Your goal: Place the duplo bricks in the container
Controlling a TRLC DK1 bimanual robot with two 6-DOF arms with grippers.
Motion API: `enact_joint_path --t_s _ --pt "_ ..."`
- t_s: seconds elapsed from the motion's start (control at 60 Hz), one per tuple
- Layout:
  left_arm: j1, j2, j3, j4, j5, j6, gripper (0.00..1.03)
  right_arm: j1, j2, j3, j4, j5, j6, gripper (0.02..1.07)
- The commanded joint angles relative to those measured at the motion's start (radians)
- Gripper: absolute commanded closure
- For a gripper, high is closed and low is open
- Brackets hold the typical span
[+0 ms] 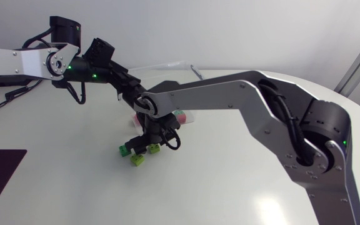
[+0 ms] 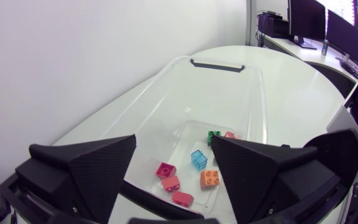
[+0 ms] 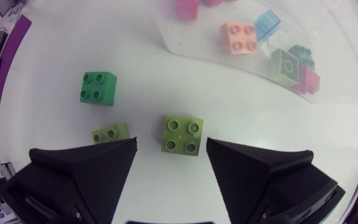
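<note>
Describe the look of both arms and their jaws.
Left arm and right arm: flat silver-grey links, round black joints with small green lights, black cables looping alongside. The jaws are broad matte black wedges with finely textured surfaces.

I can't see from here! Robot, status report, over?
Left hand open over container. Right hand open above lime brick. Green brick, small lime brick nearby. Nothing blocking.

In the clear plastic container (image 2: pixel 229 81) lie several small bricks, an orange four-stud brick (image 2: pixel 211 178) among them. Outside the container, on the white table (image 1: pixel 230 181), sit three more, none touching another: a dark green square brick (image 3: pixel 98 88), a lime square brick (image 3: pixel 182 134) and, farthest from the container, a small lime brick (image 3: pixel 110 133).
</note>
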Motion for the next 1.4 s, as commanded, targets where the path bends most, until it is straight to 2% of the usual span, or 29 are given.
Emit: enact_joint_path --t_s 0.0,0.117,0.317,0.433,0.517,0.7,0.85,1.067,1.383 --pt "0.023 -0.015 0.019 0.01 0.009 -0.034 0.05 -0.007 0.038 0.024 -0.02 0.003 0.039 0.36" --pt "0.061 -0.088 0.0 -0.006 0.028 -0.048 0.05 -0.011 0.045 0.03 -0.029 0.001 0.047 0.49" --pt "0.135 -0.224 -0.049 -0.062 0.098 -0.047 0.05 -0.017 0.054 0.043 -0.044 -0.013 0.053 0.5" --pt "0.193 -0.292 -0.102 -0.096 0.136 -0.031 0.06 -0.017 0.056 0.046 -0.049 -0.013 0.055 0.67" --pt "0.24 -0.318 -0.135 -0.17 0.173 0.039 0.06 -0.017 0.056 0.046 -0.047 -0.011 0.055 0.8" --pt "0.325 -0.379 -0.268 -0.306 0.226 0.245 0.06 -0.011 0.039 0.015 -0.04 -0.013 0.051 0.83" --pt "0.343 -0.413 -0.378 -0.374 0.226 0.387 0.06 0.0 -0.013 -0.046 -0.003 0.0 0.044 0.83" --pt "0.34 -0.351 -0.484 -0.372 0.225 0.502 0.06 0.001 -0.116 -0.092 0.012 0.036 0.031 0.83" --pt "0.262 -0.177 -0.498 -0.323 0.185 0.536 0.07 -0.014 -0.291 -0.118 0.048 0.082 0.001 0.83"
